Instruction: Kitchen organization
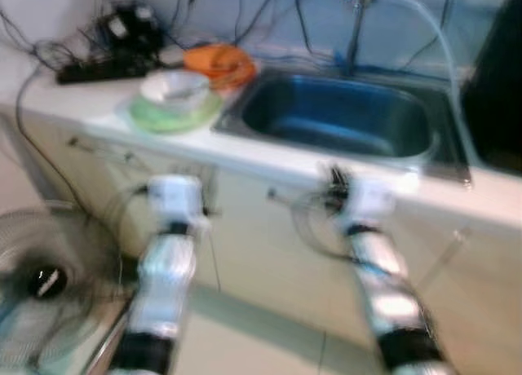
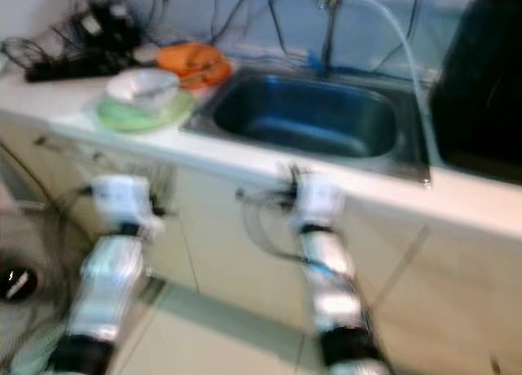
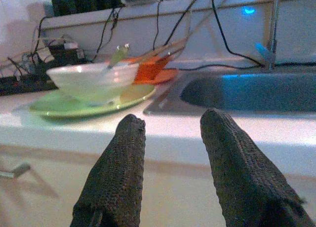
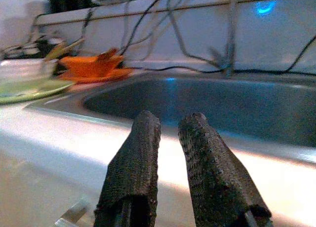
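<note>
The robot stands at a white kitchen counter [image 1: 269, 159] with both silver arms raised toward its front edge, just above the height of the worktop. The left gripper [image 3: 170, 128] has its 2 black fingers spread well apart and holds nothing; the right gripper [image 4: 170, 126] has its fingers closer together, a narrow gap between them, also empty. Set into the counter is a stainless steel sink basin [image 1: 342, 118], with a tall metal tap [image 1: 356, 24] behind it and a pale hose [image 1: 440, 49] curving down on its right side. To the left of the sink sits a white bowl [image 1: 174, 87] on a pale green plate [image 1: 167, 116] — a utensil leans inside the bowl — and just behind them lies an orange dish [image 1: 218, 63]. Further left, a black power strip [image 1: 98, 69] lies among tangled cables. A floor fan [image 1: 49, 281] stands low on the left.
</note>
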Controlling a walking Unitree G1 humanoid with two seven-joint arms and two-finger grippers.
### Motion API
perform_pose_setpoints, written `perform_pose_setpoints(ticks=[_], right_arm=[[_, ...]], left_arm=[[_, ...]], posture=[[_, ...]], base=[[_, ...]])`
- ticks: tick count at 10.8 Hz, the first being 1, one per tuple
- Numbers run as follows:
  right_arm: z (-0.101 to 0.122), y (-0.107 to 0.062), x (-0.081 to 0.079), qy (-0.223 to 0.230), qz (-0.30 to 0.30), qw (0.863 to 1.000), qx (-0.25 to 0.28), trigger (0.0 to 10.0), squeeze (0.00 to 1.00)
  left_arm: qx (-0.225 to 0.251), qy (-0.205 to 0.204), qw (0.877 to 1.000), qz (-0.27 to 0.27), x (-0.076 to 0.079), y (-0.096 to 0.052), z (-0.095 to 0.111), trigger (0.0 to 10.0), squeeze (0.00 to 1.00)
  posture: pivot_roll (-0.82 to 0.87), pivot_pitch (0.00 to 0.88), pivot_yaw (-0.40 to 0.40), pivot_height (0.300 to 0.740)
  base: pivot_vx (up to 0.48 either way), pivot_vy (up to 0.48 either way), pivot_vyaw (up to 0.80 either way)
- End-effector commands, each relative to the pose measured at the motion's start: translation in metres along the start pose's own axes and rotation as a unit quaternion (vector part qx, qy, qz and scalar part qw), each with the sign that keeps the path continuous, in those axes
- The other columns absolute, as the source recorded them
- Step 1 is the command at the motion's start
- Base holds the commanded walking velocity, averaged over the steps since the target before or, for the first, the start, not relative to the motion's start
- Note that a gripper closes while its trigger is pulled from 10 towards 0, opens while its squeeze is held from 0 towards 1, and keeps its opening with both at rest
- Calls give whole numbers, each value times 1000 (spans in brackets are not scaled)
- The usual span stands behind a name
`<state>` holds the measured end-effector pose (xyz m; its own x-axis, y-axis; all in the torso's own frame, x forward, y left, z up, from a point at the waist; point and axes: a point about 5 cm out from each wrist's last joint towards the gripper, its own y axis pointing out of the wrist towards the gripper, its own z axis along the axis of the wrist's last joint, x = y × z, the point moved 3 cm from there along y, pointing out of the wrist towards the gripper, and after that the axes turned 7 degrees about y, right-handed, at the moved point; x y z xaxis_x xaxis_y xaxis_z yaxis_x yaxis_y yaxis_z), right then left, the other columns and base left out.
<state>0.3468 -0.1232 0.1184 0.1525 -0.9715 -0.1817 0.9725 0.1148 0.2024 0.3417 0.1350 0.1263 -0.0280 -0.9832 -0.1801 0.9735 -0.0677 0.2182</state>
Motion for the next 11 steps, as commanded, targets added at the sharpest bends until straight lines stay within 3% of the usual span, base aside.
perform_pose_setpoints(ticks=[1, 11], right_arm=[[5, 5, -17, 2, 23, 1000, 13, 10000, 0], [4, 5, -16, 13, 19, 1000, 10, 10000, 0]], left_arm=[[1, 11, 1000, 17, -14, 1, 1, 10000, 0], [3, 11, 1000, 19, -15, 1, 3, 10000, 0]], posture=[[152, 10, 16, 740], [154, 9, 15, 740]], base=[[382, 0, 406], [387, 0, 0]])
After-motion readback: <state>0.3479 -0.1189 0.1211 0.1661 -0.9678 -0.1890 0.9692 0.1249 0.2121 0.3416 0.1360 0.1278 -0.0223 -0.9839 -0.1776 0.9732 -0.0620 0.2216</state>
